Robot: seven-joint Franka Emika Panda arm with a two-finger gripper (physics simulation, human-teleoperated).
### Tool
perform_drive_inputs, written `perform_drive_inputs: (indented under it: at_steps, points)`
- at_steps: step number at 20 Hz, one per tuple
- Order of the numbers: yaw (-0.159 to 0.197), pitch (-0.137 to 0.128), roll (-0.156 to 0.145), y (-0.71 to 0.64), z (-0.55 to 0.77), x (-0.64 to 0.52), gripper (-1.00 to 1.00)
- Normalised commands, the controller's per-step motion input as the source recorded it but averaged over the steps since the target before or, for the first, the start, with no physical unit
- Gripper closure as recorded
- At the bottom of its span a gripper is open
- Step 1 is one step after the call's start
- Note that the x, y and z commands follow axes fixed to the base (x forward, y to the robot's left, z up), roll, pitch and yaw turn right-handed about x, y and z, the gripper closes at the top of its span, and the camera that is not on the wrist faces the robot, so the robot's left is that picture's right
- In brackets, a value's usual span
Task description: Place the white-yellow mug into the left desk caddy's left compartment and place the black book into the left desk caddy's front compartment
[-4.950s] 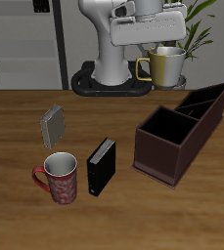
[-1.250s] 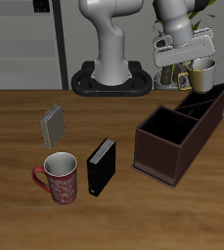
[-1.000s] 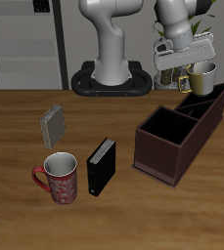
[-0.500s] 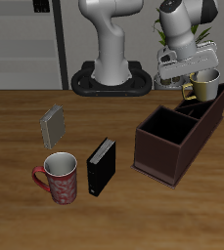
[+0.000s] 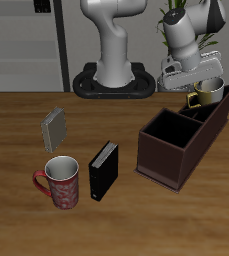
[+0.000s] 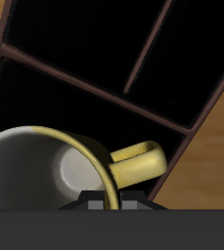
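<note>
The white-yellow mug (image 5: pixel 208 90), clenched by its rim in the gripper (image 5: pixel 193 84), has just drifted down over the left desk caddy (image 5: pixel 183 135), around 2 o'clock from the black book (image 5: pixel 103 171). Drop-off looks close.

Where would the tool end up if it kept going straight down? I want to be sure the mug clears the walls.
Probably inside the caddy: the tool holds the mug above its dark compartments. Which compartment is unclear.

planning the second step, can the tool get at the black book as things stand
Probably not yet: the tool is shut on the white-yellow mug over the left desk caddy. The black book itself stands upright and unobstructed from above.
</note>
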Motion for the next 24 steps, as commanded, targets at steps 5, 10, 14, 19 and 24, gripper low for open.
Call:
perform_drive_inputs:
  at_steps: [5, 10, 14, 19, 24]
  points:
    - [0.029, 0.035, -0.01, -0.06, -0.18, 0.13, 1.0]
    - [0.02, 0.044, -0.006, 0.0, -0.16, 0.13, 1.0]
    - [-0.011, 0.064, 0.021, 0.03, -0.1, -0.02, -1.0]
    - [-0.009, 0.044, 0.036, 0.06, -0.01, -0.04, -1.0]
    - [0.002, -0.011, 0.061, 0.11, 0.14, -0.12, -1.0]
